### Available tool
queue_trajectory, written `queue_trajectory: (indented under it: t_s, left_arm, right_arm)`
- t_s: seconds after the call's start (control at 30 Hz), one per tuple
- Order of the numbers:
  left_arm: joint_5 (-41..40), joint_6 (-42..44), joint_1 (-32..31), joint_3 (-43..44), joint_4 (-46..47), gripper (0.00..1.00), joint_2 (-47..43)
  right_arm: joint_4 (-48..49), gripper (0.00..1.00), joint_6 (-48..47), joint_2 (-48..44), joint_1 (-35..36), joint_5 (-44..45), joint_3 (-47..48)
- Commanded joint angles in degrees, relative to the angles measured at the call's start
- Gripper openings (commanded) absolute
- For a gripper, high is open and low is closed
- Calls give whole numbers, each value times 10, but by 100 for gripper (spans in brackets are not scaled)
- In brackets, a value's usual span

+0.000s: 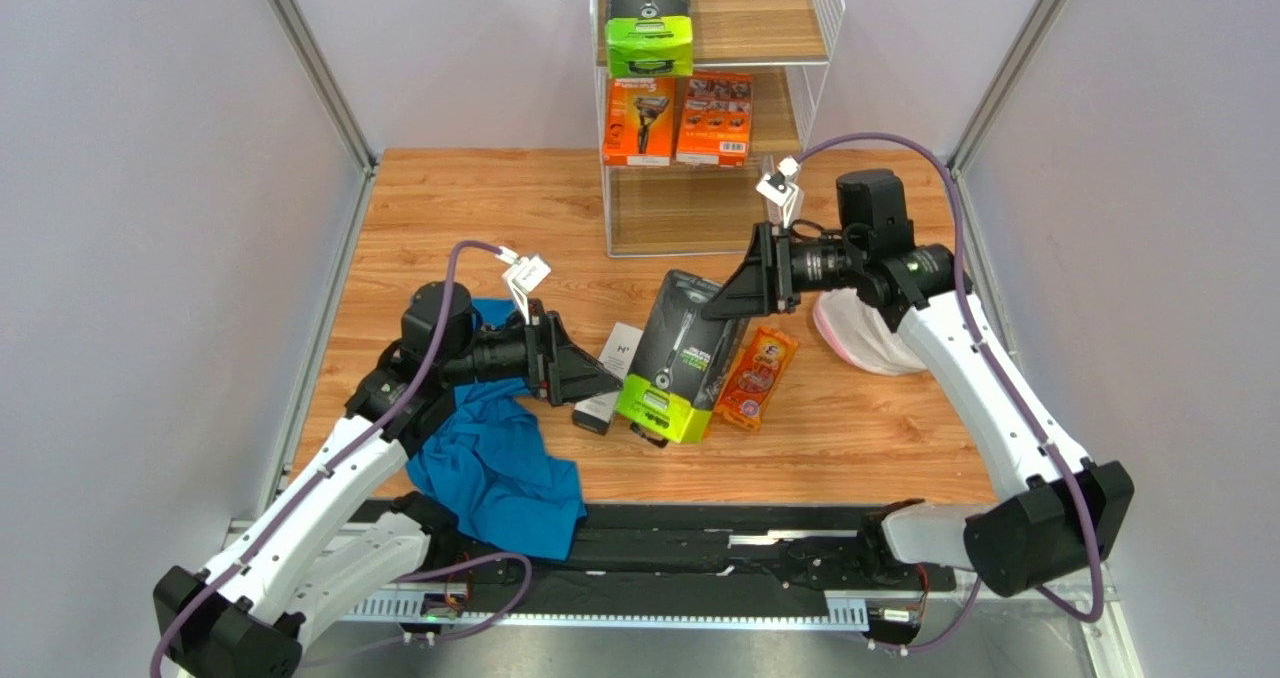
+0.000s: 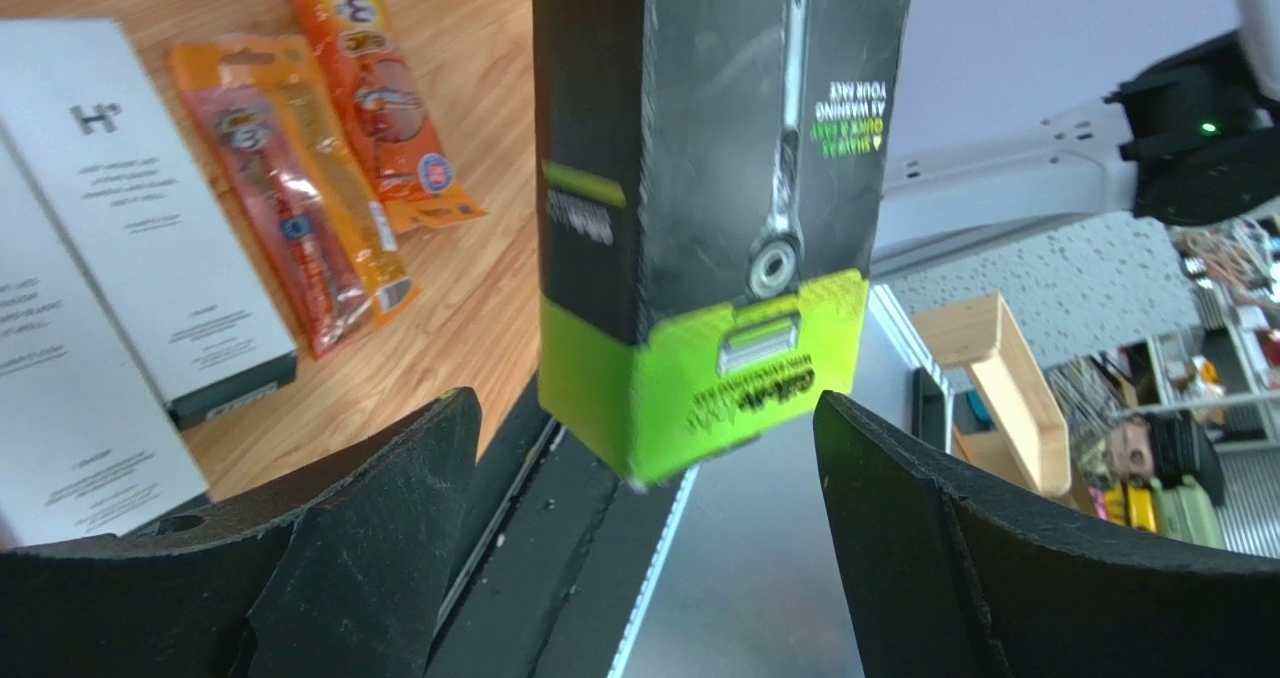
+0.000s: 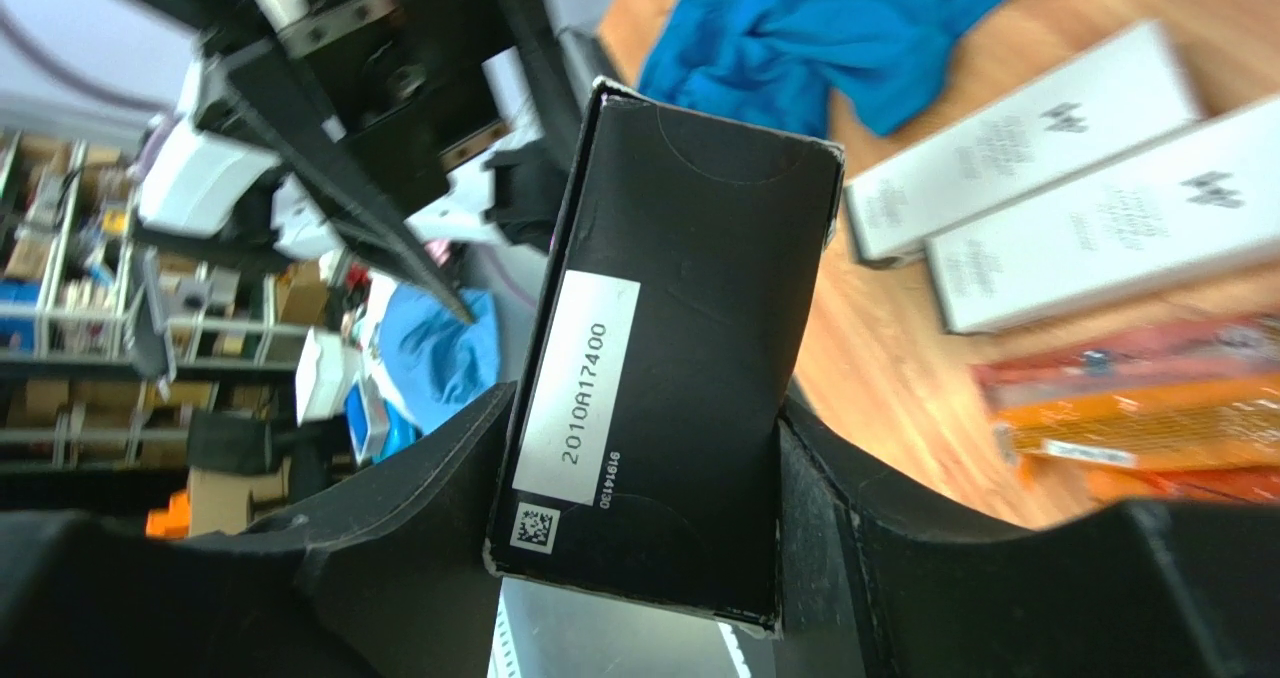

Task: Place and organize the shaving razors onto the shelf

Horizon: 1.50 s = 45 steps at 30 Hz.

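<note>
My right gripper (image 1: 724, 300) (image 3: 646, 408) is shut on the black end of a black razor box with a lime-green end (image 1: 679, 360) (image 3: 676, 333). The box hangs tilted above the table, green end (image 2: 706, 386) towards the left arm. My left gripper (image 1: 598, 378) (image 2: 643, 408) stands open just short of that green end, not touching it. Two slim white boxes (image 2: 135, 243) (image 3: 1022, 138) and two orange blister packs (image 1: 756, 378) (image 2: 286, 198) lie on the table. The shelf (image 1: 766, 26) carries another black-and-green box (image 1: 648, 18) on its upper tier and two orange boxes (image 1: 639, 120) one tier down.
A blue cloth (image 1: 496, 461) lies under the left arm near the front edge. A round white pink-rimmed mesh item (image 1: 864, 336) sits under the right arm. Grey walls close in both sides of the wooden table (image 1: 451, 213).
</note>
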Motion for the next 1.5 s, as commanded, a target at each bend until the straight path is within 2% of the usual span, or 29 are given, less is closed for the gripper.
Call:
queue_trajectory:
  t_s: [0.0,0.13,0.3,0.9,1.13,1.23,1.27,1.33,1.37,1.47]
  left_arm:
    - [73,-9,0,-13,96,91,-7]
    - [117,-39,0,-28,163,94,-9]
    - [168,-126,0,-61,311,95,7]
    - [236,-131,-6,-56,308,97,-15]
    - [251,-128,-24,-54,307,89,-15]
    - [255,-126,-31,-53,308,79,-13]
    - [256,-125,-33,-53,307,70,-11]
    - [257,-125,-37,-52,307,59,-9]
    - [257,-125,-38,-52,307,47,-10]
    - [255,-124,-40,-52,304,28,-12]
  right_arm:
    - [54,0,33,-50,27,-79,-11]
    - [78,0,51,-68,58,-109,-24]
    - [71,0,47,-67,96,-104,-17]
    - [60,0,33,14,210,-84,69]
    - [46,0,26,46,242,-77,103]
    - [44,0,26,53,252,-70,111]
    - [45,0,26,55,254,-67,113]
    - [43,0,28,58,260,-63,114]
    - [41,0,27,61,262,-59,116]
    - [38,2,26,65,270,-44,118]
